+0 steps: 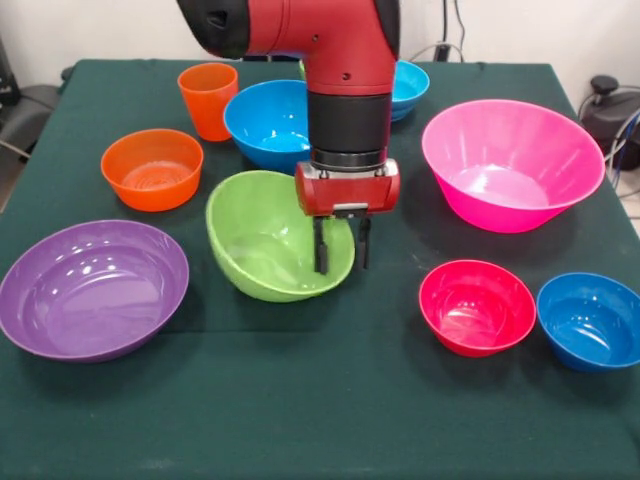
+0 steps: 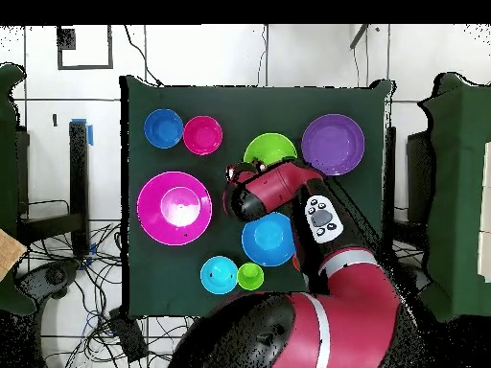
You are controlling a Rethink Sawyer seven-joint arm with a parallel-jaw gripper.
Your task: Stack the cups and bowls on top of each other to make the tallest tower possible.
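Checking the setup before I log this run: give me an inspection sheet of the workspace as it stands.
Surface: dark green cloth over the table.
Job's things: purple bowl, orange bowl, orange cup, large blue bowl, lime bowl tilted, pink bowl, red bowl, small blue bowl; another blue bowl and green cup near the robot's base. Nothing stacked.
Clutter: nothing seen.
Pincer: pincer at the lime bowl's rim, one finger inside, one outside.
Cables: tangle on the floor.
Surroundings: tiled floor, dark objects at the sides.
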